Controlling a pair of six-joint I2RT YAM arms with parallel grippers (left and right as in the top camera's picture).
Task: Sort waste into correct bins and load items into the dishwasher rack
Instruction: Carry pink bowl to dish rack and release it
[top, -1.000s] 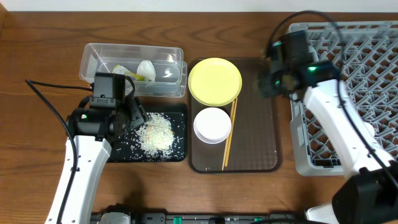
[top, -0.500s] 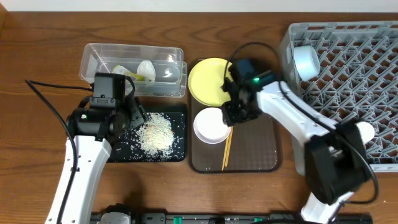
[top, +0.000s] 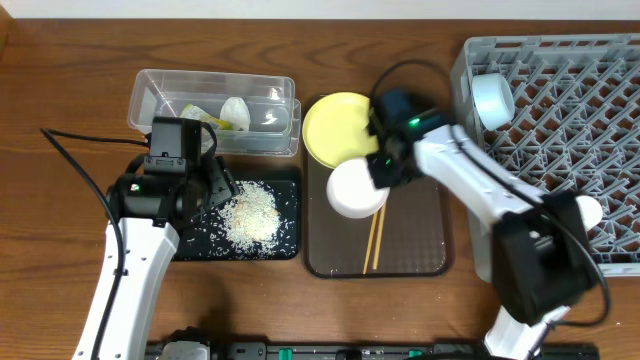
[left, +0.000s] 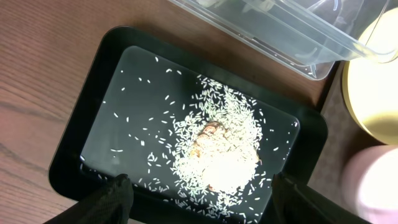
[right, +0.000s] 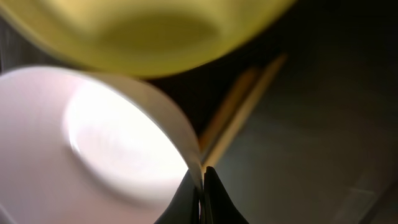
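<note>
My right gripper (top: 381, 176) is shut on the rim of the white bowl (top: 353, 188), which sits tipped over the brown tray beside the yellow plate (top: 338, 128). In the right wrist view the bowl (right: 93, 143) has its thin rim pinched between the fingers, with the chopsticks (right: 239, 106) behind. The chopsticks (top: 376, 240) lie on the tray. My left gripper (left: 200, 193) hangs open over the rice (left: 217, 149) in the black tray (left: 93, 124). The clear tub (top: 160, 88) holds white paper and a wrapper. The grey rack (top: 560, 130) holds a light blue bowl (top: 492, 98) and a white cup (top: 588, 212).
The brown serving tray (top: 420, 230) lies between the black tray and the rack. The clear tub (left: 280, 31) borders the black tray's far side. Bare wooden table (top: 60, 100) shows to the left and along the front.
The right arm swung from the rack to the brown tray, closed on the white bowl's rim and shifted the bowl up and right. The chopsticks slid slightly right. The left arm stayed still.
</note>
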